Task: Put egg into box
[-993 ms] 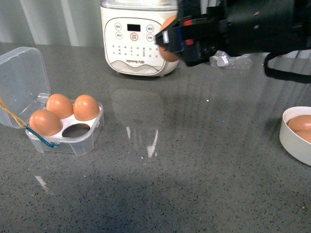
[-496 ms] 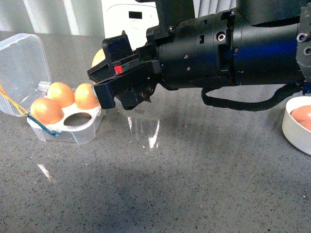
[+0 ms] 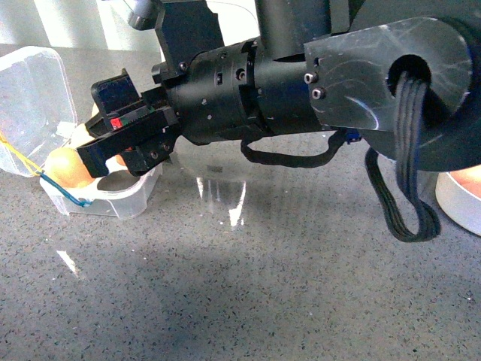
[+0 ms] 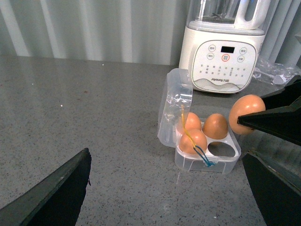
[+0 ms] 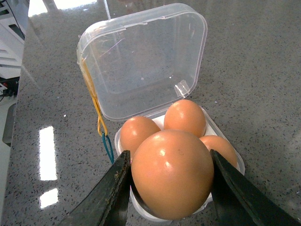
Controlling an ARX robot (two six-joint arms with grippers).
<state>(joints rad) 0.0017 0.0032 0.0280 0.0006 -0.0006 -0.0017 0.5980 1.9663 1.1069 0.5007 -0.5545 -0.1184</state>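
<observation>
My right gripper (image 5: pixel 171 190) is shut on the orange-brown egg (image 5: pixel 171 174), one finger on each side. It holds the egg just above the near side of the box (image 5: pixel 141 66), a clear case with its lid open. Three more brown eggs (image 5: pixel 185 117) sit in the box's white tray. A yellow and a blue rubber band (image 5: pixel 96 110) hang at the hinge side. The left wrist view shows the held egg (image 4: pixel 247 113) beside the tray's empty hole (image 4: pixel 221 149). In the front view my right gripper (image 3: pixel 113 147) covers part of the box (image 3: pixel 98 201). My left gripper (image 4: pixel 169 202) is open and empty, away from the box.
A white blender (image 4: pixel 225 52) stands behind the box. A round white bowl (image 3: pixel 457 201) with more eggs sits at the right edge. My right arm (image 3: pixel 301 83) and its looped cable span the middle of the grey counter (image 3: pixel 248 286). Crumpled clear plastic (image 4: pixel 277 73) lies beside the blender.
My right arm has swung left and down with the egg, from in front of the blender to just above the box. The box and its three eggs have not moved.
</observation>
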